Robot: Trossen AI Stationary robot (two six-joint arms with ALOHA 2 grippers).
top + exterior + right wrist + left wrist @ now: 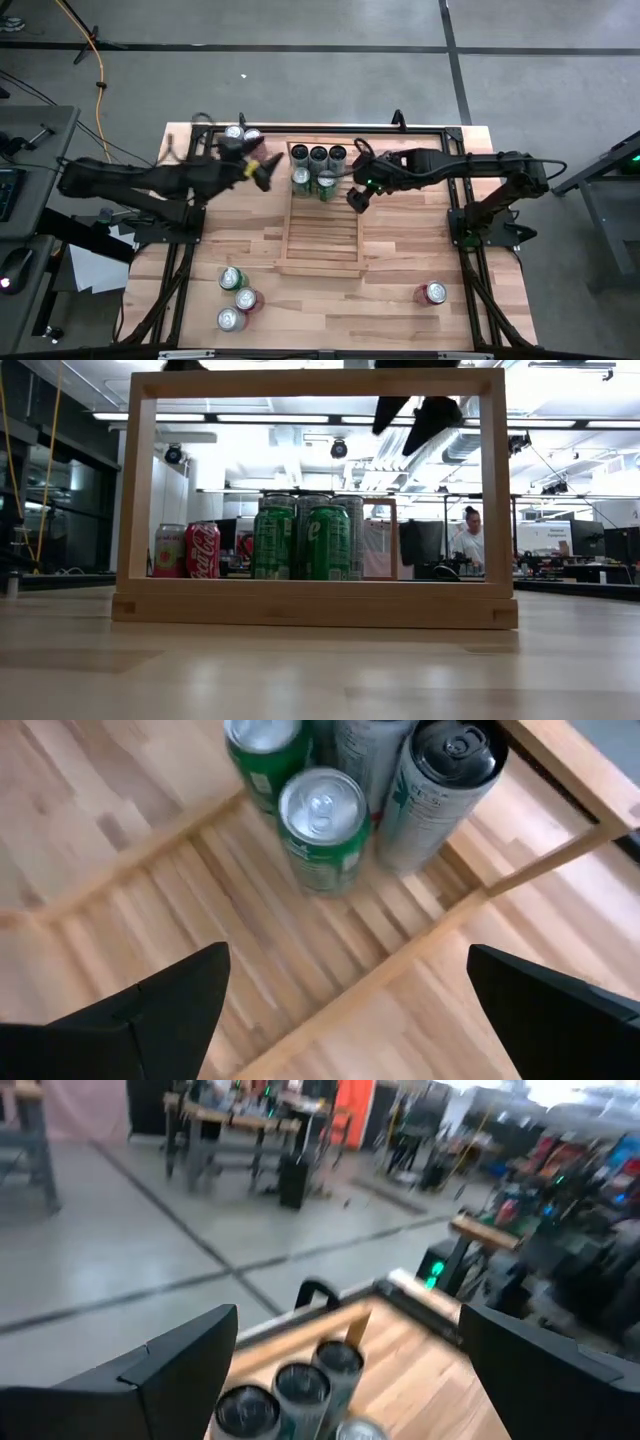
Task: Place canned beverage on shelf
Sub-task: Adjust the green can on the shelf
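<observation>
Hovering wide open and empty, our right end effector [357, 197] sits just beside the shelf [322, 245]; the green cans [322, 828] stand directly below-ahead. Left end effector [262, 172] likewise open, empty. Risk: descending fingers could topple that tight cluster.

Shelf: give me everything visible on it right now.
The shelf is a light-wood slatted rack with raised side rails and end bars, lying flat mid-table. Its far end holds three dark-topped cans in a row against the end bar, with two green cans just in front of them; the near part is bare slats. The right gripper hovers open by its right rail, and the left gripper hovers open off its left side. Neither touches it.
</observation>
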